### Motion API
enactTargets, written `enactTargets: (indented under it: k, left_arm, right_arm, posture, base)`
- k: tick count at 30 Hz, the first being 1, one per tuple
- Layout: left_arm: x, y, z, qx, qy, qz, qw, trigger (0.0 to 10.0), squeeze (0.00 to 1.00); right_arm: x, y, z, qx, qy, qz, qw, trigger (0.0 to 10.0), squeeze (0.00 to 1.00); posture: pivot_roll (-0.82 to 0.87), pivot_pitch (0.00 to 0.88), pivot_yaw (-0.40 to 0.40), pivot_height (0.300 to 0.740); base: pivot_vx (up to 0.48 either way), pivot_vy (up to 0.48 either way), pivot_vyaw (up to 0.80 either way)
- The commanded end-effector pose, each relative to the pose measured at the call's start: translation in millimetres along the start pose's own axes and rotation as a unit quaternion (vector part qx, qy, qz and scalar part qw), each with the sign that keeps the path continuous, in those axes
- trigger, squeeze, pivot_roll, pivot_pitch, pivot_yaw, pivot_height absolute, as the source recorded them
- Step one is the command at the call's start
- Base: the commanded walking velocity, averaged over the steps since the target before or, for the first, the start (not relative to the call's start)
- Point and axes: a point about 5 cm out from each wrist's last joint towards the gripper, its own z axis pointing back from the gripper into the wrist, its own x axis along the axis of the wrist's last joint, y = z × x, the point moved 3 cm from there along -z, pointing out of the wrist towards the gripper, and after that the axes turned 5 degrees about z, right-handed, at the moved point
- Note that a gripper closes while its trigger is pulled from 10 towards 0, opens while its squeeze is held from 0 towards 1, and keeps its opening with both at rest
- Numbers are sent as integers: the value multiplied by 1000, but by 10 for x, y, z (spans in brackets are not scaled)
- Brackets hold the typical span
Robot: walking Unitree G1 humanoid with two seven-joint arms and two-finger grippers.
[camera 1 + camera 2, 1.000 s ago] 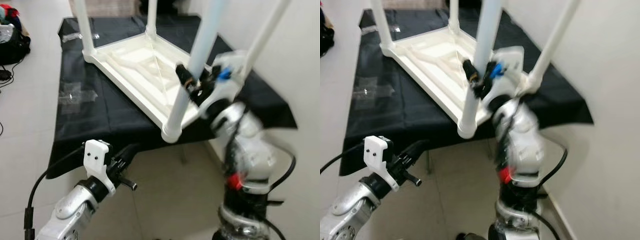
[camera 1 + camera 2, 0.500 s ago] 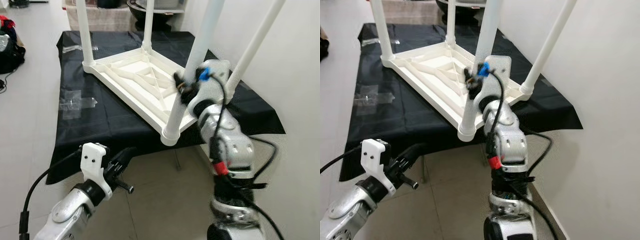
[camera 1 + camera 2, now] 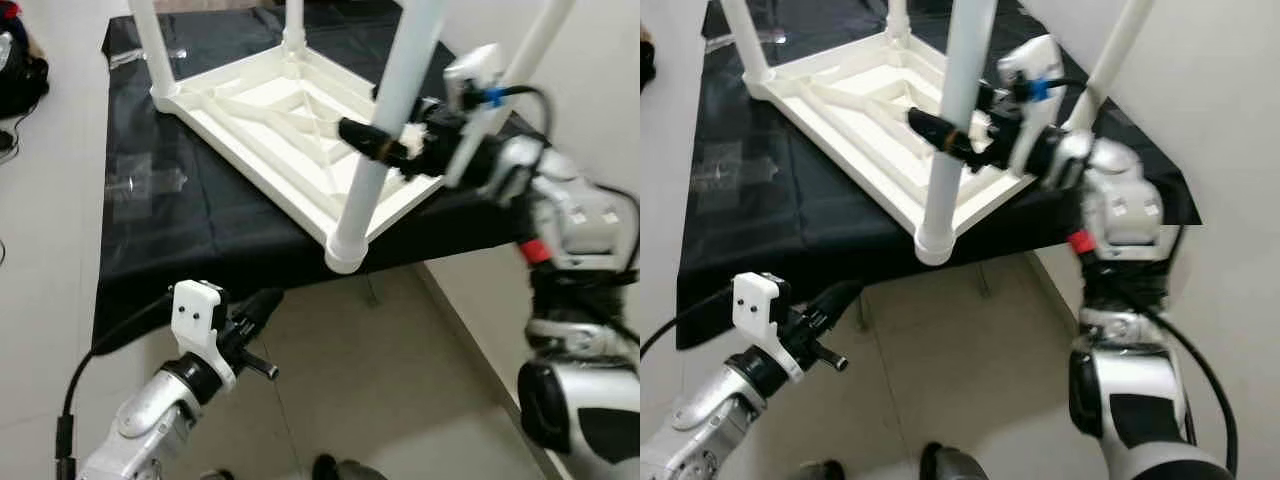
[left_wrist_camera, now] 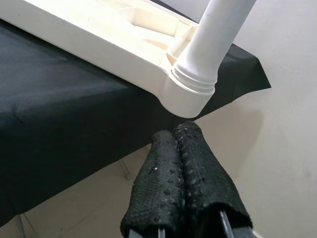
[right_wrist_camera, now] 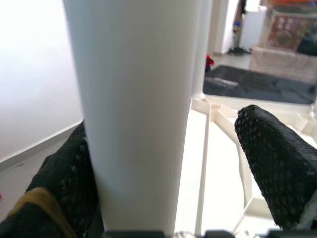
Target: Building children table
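Note:
A white children table (image 3: 270,120) lies upside down on a black cloth, its legs pointing up. My right gripper (image 3: 385,142) reaches in from the right at the near leg (image 3: 392,95), about halfway up. It is open: in the right wrist view one finger (image 5: 64,183) rests against the leg (image 5: 138,99), while the other finger (image 5: 277,163) stands apart from it. My left gripper (image 3: 262,305) hangs low in front of the cloth's edge, shut with nothing in it. In the left wrist view its fingers (image 4: 181,183) point at the near corner socket (image 4: 193,87).
The black cloth (image 3: 200,230) covers a low stand and hangs over its front edge. Strips of clear tape lie on the cloth at the left. A white wall (image 3: 600,60) rises close on the right. A dark bag (image 3: 20,75) sits on the tiled floor (image 3: 380,380) at the far left.
My right arm has swung out to the right, and its gripper now reaches the near leg from the side. The camera has shifted. My left gripper has hardly moved.

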Motion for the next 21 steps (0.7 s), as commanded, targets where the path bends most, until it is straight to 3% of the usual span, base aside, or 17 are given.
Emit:
enactTargets:
  k: [1,4,5,10,11,12,21]
  left_arm:
    - [-36,6,26,1,8,1,1000,10000,0]
    - [-36,12,29,2,9,1,1000,10000,0]
    - [-35,13,29,2,9,1,1000,10000,0]
    - [-37,14,26,2,9,1,1000,10000,0]
    - [-38,16,25,2,9,1,1000,10000,0]
    - [-38,18,24,2,9,2,1000,10000,0]
    - [-39,23,13,3,7,3,1000,10000,0]
  right_arm:
    - [73,-16,29,16,-11,11,1000,10000,1000]
    - [189,-83,11,47,-8,32,998,10000,1000]
    - [228,-94,4,64,-9,38,997,10000,0]
    - [335,-86,-17,107,-21,43,993,10000,0]
    - [362,-90,-23,115,-24,47,992,7137,0]
    - [398,-102,-27,126,-29,47,990,0,0]
    - [450,-88,-12,164,-29,36,985,0,0]
  posture:
    - [-9,214,-115,740]
    - [-10,212,-111,740]
    - [-10,212,-111,740]
    - [-10,210,-111,740]
    - [-10,208,-110,740]
    - [-11,209,-111,740]
    - [-24,208,-113,740]
  base:
    - [0,0,0]
    - [0,0,0]
    - [0,0,0]
    - [0,0,0]
    - [0,0,0]
    - [0,0,0]
    - [0,0,0]
